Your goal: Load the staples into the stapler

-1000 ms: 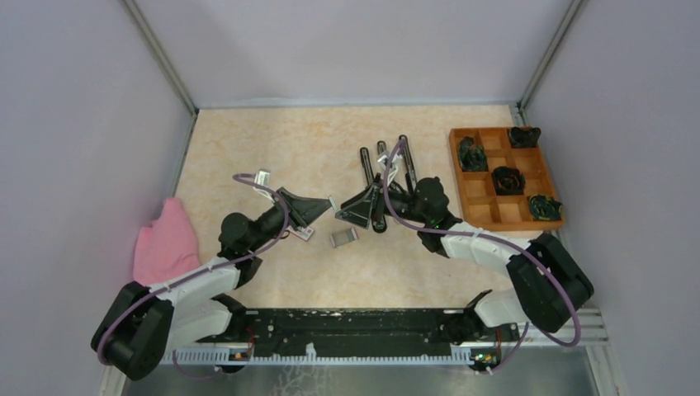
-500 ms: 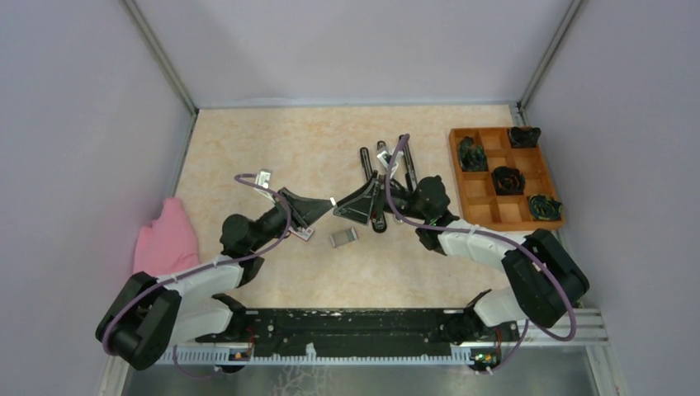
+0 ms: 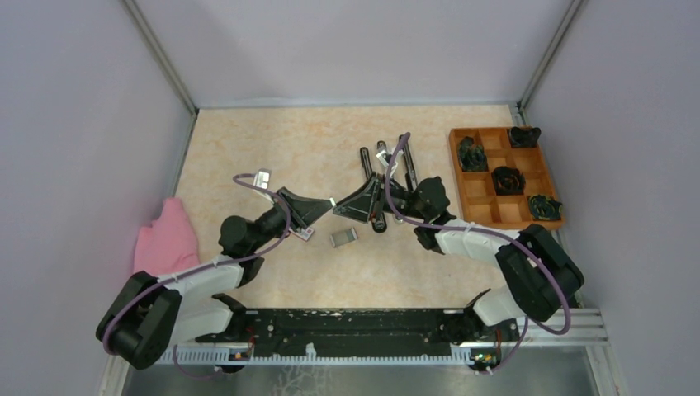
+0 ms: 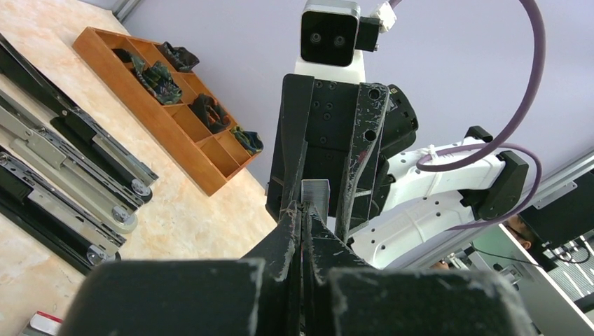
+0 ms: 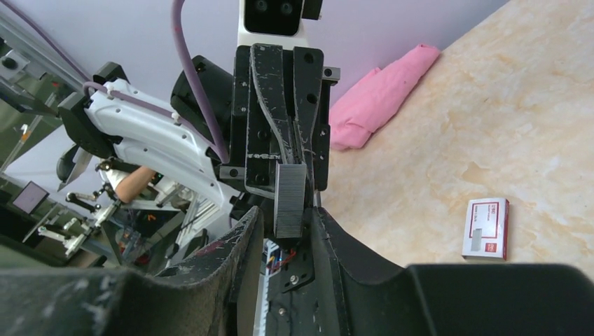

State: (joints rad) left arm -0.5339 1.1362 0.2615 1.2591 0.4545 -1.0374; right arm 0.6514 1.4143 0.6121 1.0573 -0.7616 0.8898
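Silvery-grey ridged metal: the staples (image 5: 289, 199), a short flat block, are off the bench (image 3: 248, 140), in the air over its middle, where the two arms meet tip to tip.

Left gripper (image 4: 302, 213): fingers pressed together, pinching one end of the block; the rest sticks out toward the other arm.

Right gripper (image 5: 287, 213): fingers partly spread, one on each side of the block's free end. The right wrist view shows a thin gap at both sides; contact cannot be confirmed.

Stapler (image 3: 382, 169): at 2 o'clock of the staples, on the bench, opened out into long black and silvery bars, partly under the right arm.

Small red-and-white box (image 5: 488, 227): flat on the bench at 7 o'clock of the staples, beside the left arm. A small grey metal piece (image 3: 343, 238) lies at 5 o'clock.

Wooden compartment tray (image 3: 513, 225): at 3 o'clock, right edge, with dark items in several cells.

Pink cloth (image 3: 167, 242): at 8 o'clock, left edge.
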